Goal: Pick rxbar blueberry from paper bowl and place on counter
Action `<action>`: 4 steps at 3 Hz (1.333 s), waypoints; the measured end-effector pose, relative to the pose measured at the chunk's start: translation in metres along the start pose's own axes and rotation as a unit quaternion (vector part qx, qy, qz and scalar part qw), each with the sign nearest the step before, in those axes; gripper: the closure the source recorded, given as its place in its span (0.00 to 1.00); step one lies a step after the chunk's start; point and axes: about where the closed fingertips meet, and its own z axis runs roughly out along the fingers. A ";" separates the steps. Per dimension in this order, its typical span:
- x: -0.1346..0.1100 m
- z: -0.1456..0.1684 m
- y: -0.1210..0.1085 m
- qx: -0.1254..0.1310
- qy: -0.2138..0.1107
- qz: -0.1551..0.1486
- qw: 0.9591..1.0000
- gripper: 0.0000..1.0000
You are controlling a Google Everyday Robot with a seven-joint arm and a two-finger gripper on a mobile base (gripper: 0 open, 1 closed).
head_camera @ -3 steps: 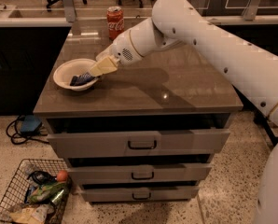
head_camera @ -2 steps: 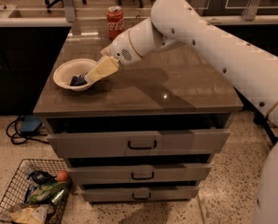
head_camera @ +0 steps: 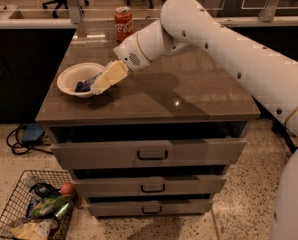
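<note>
Camera view: pale-yellow gripper (head_camera: 98,88) at off-white round paper bowl (head_camera: 62,79), counter's (head_camera: 189,94) nine o'clock, beside dark navy wrapped rxbar blueberry (head_camera: 84,86); grip state untellable. Lift and placing seemingly remain.

White script, seemingly Coca-Cola, runs across the red soda can (head_camera: 123,24) at the counter's (head_camera: 189,94) far edge. The snack bar's (head_camera: 85,84) pale markings are unreadable. The gripper (head_camera: 97,87) hangs over the bowl's (head_camera: 64,81) right side.
</note>
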 end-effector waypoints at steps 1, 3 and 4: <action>0.003 0.009 0.003 -0.015 0.010 -0.002 1.000 0.00; 0.011 0.012 0.001 -0.012 0.004 -0.002 1.000 0.16; 0.012 0.014 0.002 -0.013 0.004 -0.002 1.000 0.39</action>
